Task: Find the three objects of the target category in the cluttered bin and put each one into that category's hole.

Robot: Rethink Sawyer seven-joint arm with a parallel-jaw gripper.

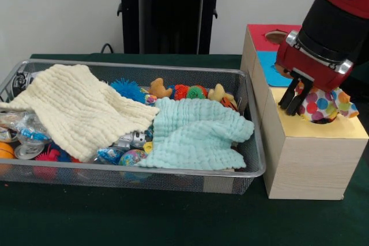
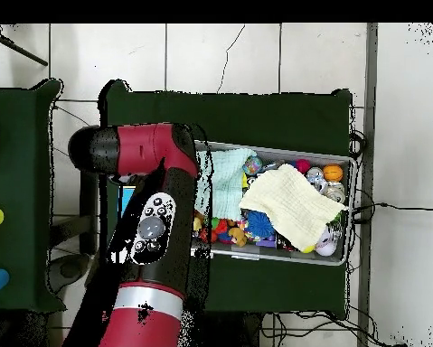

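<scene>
My gripper (image 1: 293, 103) hangs over the yellow section of the wooden box (image 1: 305, 165) at the right. It is shut beside a bunched polka-dot cloth (image 1: 327, 106) that rests at the round hole there. The wire bin (image 1: 173, 178) holds a cream cloth (image 1: 81, 108) on its left and a mint cloth (image 1: 196, 133) on its right, both lying over small toys. From overhead, the arm (image 2: 152, 226) hides the gripper and most of the box; the cream cloth (image 2: 292, 201) and mint cloth (image 2: 229, 172) show in the bin (image 2: 274, 257).
The box top also has a blue section (image 1: 271, 64) and a red section (image 1: 265, 36) with a hole behind the yellow one. Spiky balls, plush toys and plastic capsules lie around the cloths. Coloured cups sit on a second table (image 2: 12, 181) at the overhead view's left.
</scene>
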